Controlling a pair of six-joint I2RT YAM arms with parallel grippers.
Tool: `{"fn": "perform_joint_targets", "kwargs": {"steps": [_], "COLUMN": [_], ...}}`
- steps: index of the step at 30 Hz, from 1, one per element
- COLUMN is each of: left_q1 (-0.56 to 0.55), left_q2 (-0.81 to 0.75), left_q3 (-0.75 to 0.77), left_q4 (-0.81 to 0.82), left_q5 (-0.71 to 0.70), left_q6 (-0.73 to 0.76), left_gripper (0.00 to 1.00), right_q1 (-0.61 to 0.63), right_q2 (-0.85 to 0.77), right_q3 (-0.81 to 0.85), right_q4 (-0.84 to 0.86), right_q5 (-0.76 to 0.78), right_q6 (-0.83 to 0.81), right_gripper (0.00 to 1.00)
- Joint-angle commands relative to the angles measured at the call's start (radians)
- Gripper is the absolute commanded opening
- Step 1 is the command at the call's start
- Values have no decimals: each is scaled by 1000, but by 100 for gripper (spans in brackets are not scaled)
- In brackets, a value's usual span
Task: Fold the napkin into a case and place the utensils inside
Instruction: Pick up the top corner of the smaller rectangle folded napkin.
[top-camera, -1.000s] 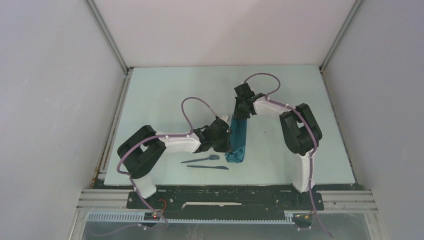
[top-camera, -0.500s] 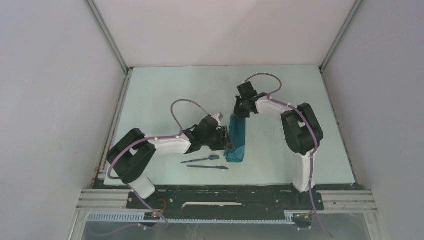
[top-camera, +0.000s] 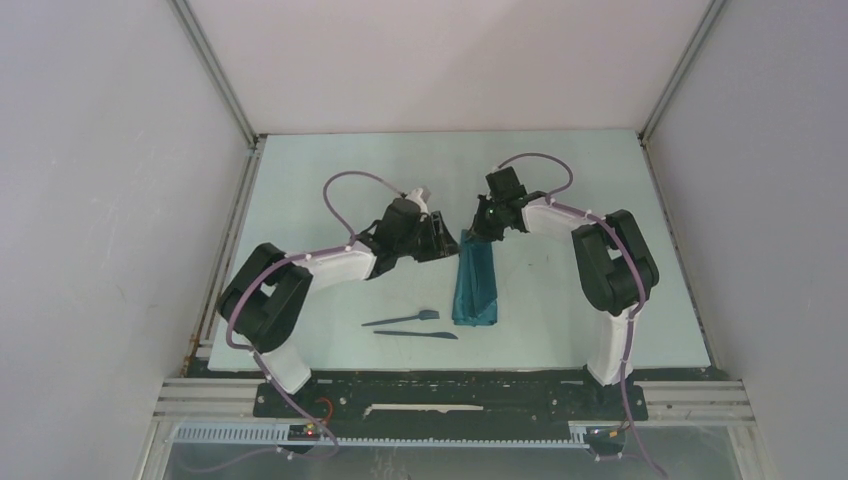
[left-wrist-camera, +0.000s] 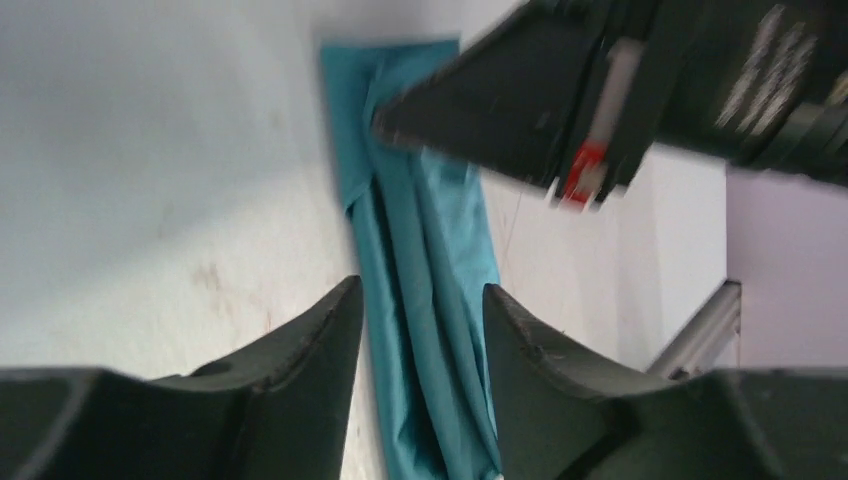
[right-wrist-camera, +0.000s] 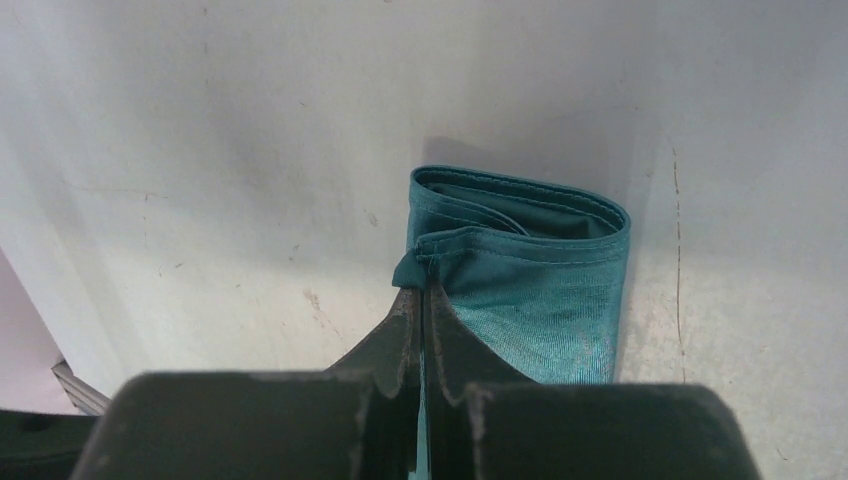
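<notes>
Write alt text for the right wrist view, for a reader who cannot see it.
The right tool, shut tight, pinches a corner of the top layer of a folded teal napkin. The napkin lies on a pale, scuffed table, its layered far end showing.

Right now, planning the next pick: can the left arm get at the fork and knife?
Probably yes: the left gripper is open and empty, and the fork and knife lie uncovered beside the case.
</notes>
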Motion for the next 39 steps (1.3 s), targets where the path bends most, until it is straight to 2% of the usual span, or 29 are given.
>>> {"fn": "perform_joint_targets", "kwargs": {"steps": [1,4,6,8,10,12,18,25,28,35,36,39], "left_q1": [-9,-11,-10,-10,-11,-10,-14,-9,-8,-21,-23,-26], "left_q2": [73,144,171,169,144,111,122,127,120,166,170,195], "left_q3": [167,248,261,240,164,101,91,72,53,82,88,106], "left_q4": [-96,-165,-169,-153,-50,35,45,61,82,40,21,-6], "left_q5": [-132,-125,-106,-40,17,30,30,76,111,127,112,95], "left_q6": [229,281,267,239,195,159,143,77,94,130,134,116], "left_gripper": [47,35,34,39,54,60,66,81,84,80,77,60], "right_q1": [-15,-26,-29,-29,-30,-34,-48,-58,-57,-42,-42,-37], "right_q2": [-57,-50,-48,-40,-33,-29,-33,-34,-25,-28,-29,-45], "right_q3": [-29,-38,-47,-48,-48,-47,-48,-47,-48,-48,-46,-47], "right_q4": [46,56,78,90,103,112,125,144,132,139,139,118], "right_q5": [-42,-62,-73,-85,-96,-102,-103,-109,-115,-109,-109,-95], "right_q6": [56,90,104,112,122,136,201,230,228,218,215,191], "right_gripper": [0,0,0,0,0,0,0,0,0,0,0,0]}}
